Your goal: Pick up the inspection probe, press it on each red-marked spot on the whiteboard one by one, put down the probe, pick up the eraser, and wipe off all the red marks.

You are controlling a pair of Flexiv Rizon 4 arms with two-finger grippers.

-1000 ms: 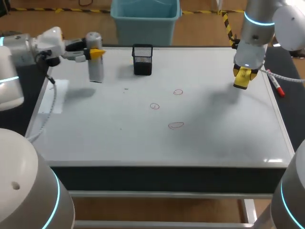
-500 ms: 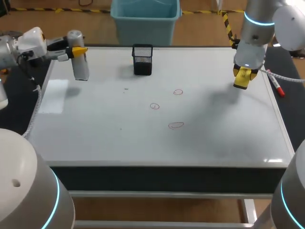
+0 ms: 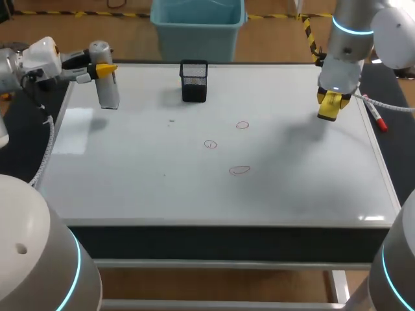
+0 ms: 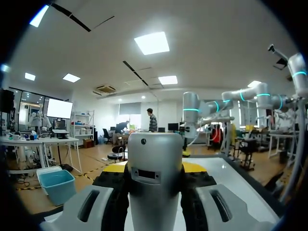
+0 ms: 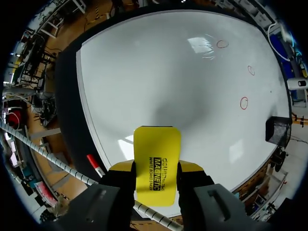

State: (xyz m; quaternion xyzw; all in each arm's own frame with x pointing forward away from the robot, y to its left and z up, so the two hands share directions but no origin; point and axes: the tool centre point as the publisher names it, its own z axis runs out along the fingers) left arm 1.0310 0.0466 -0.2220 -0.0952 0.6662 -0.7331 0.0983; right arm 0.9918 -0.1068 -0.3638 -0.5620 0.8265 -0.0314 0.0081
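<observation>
Probably robotics lab, robot arms (image 4: 191, 113), workbenches (image 4: 41, 142)

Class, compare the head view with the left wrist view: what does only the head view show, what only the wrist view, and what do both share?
Head view only: the red marks drawn on the board, the black mesh holder, the yellow eraser held in the right jaws, and a red-capped marker by the board's right edge. Left wrist view only: the dark slot in the side of the probe that faces the camera. Both: the silver probe clamped in the left jaws, and the whiteboard.
</observation>
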